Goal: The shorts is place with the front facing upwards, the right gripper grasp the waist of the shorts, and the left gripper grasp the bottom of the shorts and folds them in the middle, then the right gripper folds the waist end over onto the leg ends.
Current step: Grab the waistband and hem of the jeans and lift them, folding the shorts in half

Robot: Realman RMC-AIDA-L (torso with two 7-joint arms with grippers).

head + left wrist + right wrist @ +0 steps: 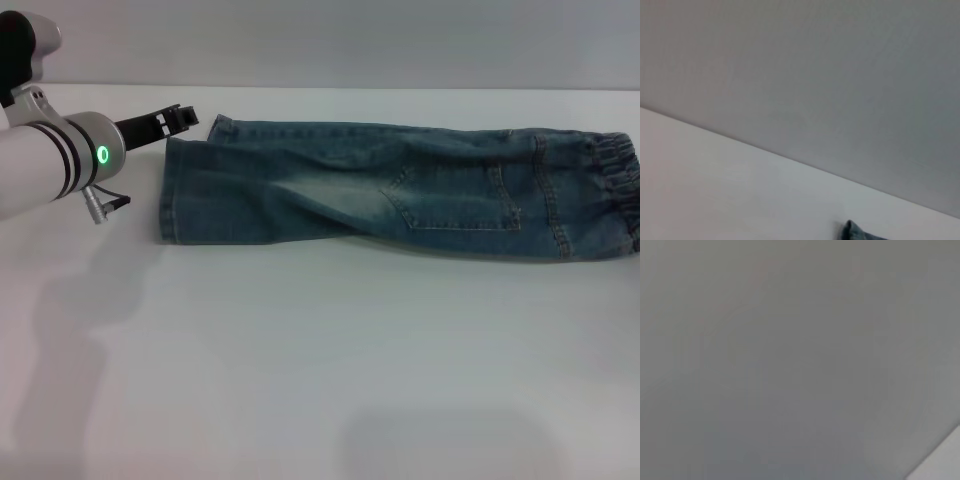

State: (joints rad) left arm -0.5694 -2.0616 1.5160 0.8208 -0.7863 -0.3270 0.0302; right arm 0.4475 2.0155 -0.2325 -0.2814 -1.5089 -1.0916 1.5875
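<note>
The shorts [400, 190] lie flat across the far half of the white table [300, 360], folded lengthwise with one leg over the other and a stitched pocket facing up. The gathered waist [620, 190] is at the right edge of the head view. The bottom of the shorts [170, 195], its straight hems stacked, is at the left. My left gripper [188, 118] hovers just left of the far hem corner, apart from the cloth and holding nothing. A small bit of the denim [860, 233] shows in the left wrist view. The right gripper is out of view.
A grey wall [350, 40] runs behind the table's far edge, close to the shorts. The left arm [50, 160] with its green ring reaches in from the left. The right wrist view shows only the wall and a corner of the table [945, 460].
</note>
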